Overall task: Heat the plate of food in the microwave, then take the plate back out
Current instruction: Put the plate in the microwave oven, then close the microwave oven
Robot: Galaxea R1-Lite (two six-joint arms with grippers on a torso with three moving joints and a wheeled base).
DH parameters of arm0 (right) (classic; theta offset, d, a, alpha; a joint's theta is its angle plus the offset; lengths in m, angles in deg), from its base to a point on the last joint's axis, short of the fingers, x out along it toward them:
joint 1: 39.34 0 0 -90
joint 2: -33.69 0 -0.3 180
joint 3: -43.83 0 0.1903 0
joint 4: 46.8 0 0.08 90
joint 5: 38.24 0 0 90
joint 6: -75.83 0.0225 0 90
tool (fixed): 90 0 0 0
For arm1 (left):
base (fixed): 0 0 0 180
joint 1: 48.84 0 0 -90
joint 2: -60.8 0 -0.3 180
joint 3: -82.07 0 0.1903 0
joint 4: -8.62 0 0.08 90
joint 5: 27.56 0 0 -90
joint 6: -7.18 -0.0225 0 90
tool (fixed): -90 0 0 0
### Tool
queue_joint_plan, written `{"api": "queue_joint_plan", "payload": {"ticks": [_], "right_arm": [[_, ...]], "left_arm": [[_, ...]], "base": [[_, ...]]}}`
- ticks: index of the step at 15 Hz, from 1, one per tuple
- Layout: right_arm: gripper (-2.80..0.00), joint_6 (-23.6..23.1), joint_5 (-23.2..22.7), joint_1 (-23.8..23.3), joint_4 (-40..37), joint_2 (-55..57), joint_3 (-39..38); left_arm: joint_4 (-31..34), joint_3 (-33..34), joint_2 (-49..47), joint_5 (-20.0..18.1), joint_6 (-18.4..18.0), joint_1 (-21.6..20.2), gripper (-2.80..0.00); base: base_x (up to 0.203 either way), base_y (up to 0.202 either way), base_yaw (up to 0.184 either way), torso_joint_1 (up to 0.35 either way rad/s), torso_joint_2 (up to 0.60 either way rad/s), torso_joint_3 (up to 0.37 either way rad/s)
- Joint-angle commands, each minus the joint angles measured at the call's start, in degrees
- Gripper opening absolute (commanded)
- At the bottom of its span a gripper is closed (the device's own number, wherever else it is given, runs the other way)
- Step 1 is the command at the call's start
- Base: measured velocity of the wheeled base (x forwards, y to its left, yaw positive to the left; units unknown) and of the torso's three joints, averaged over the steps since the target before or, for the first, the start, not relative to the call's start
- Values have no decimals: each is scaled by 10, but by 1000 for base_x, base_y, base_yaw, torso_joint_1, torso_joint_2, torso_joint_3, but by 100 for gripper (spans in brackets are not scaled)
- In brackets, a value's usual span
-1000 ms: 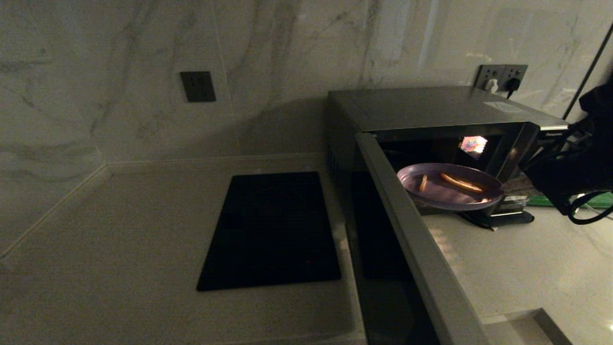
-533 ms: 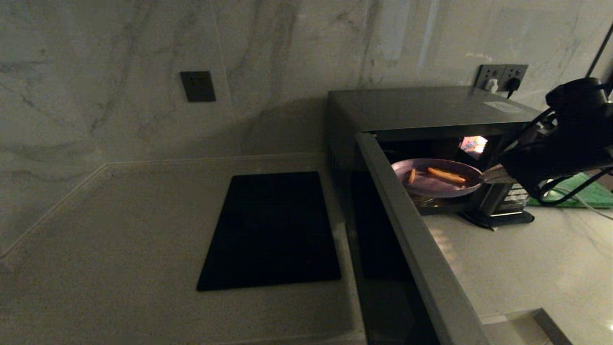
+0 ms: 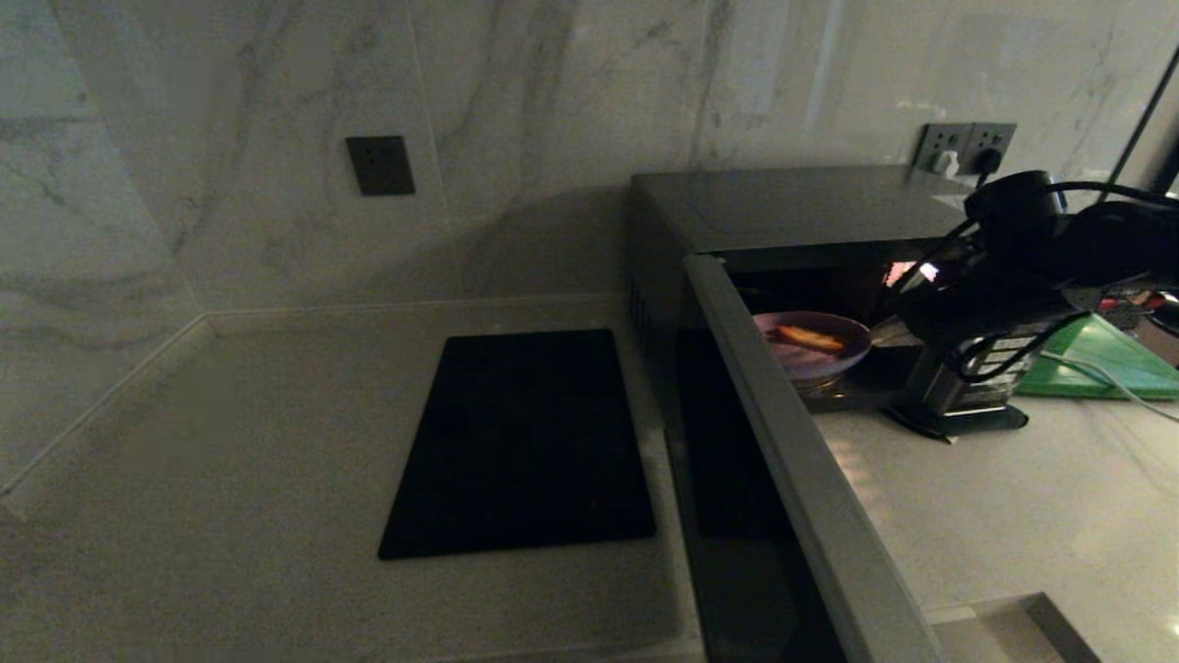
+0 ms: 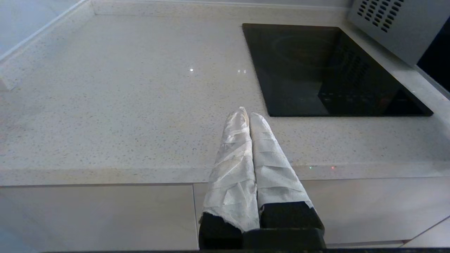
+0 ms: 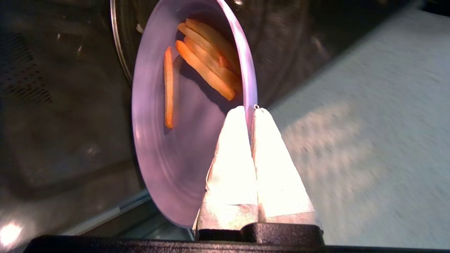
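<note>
Since a second ago the plate of food (image 3: 811, 344) has travelled left and farther into the microwave (image 3: 829, 216), whose door stands open. Judged early: heating and retrieval remain. Right gripper (image 5: 250, 111), reaching in from the right, is clamped on the plate's rim. Left gripper (image 4: 249, 115) is parked over the counter (image 4: 123, 98), fingers together.

Right arm at the microwave (image 3: 829, 212) mouth

Right gripper (image 5: 249, 109) pinches the plate of food (image 5: 168, 147) rim — left gripper (image 4: 246, 114) closed, parked left of it.
</note>
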Motion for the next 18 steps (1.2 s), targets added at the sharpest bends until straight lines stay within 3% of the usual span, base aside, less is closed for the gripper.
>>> {"api": "queue_joint_plan", "payload": {"ticks": [1,12,16,18], "right_arm": [[-280,1,-1,6,-2,47,30],[-280,0,1,7,-2,70,44],[-280,-3,1,8,-27,36,19],[-280,-32,2,8,-42,3,-20]], "left_arm": [[0,0,0,0,0,0,-280],[0,0,-1,0,0,0,-280],[0,0,-1,0,0,0,-280],[0,0,-1,0,0,0,-280]], "base": [[0,0,0,0,0,0],[0,0,0,0,0,0],[0,0,0,0,0,0],[0,0,0,0,0,0]]}}
